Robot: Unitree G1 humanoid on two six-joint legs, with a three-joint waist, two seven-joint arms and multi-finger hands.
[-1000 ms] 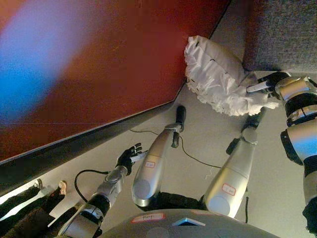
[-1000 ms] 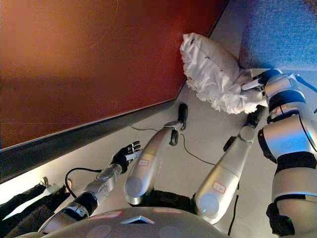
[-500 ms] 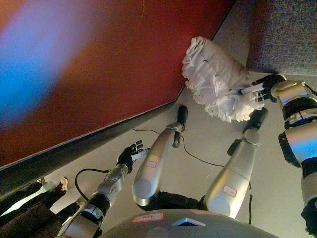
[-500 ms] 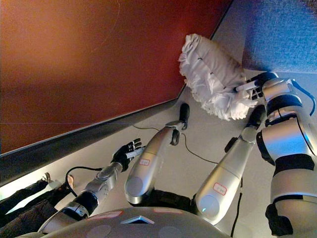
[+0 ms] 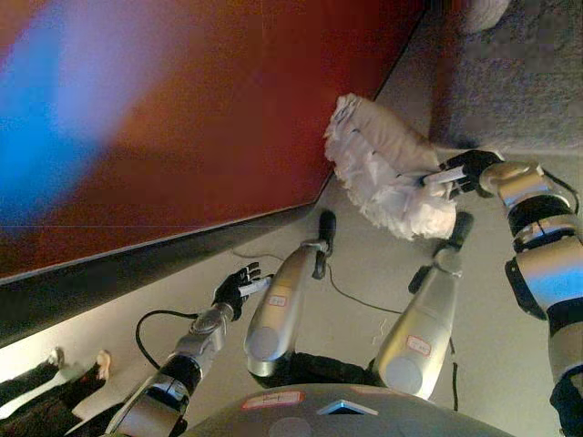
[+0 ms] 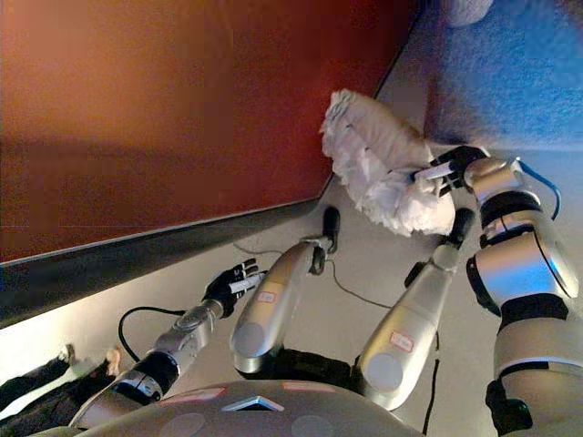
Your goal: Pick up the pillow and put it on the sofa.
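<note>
1 pale floor (image 5: 364,273) runs between a red wall (image 5: 182,118) and the grey sofa (image 5: 519,82). The right hand (image 5: 465,170) pinches the white pillow (image 5: 383,173) beside the sofa; the left hand (image 5: 239,287) hangs low, fingers loosely spread.

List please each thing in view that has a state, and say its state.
Pillow: white, ruffled, gripped at one edge, not yet on the sofa.
Right hand: shut on the pillow.
Left hand: open, holds nothing, low beside the body.
Sofa: grey, next to the pillow.
</note>
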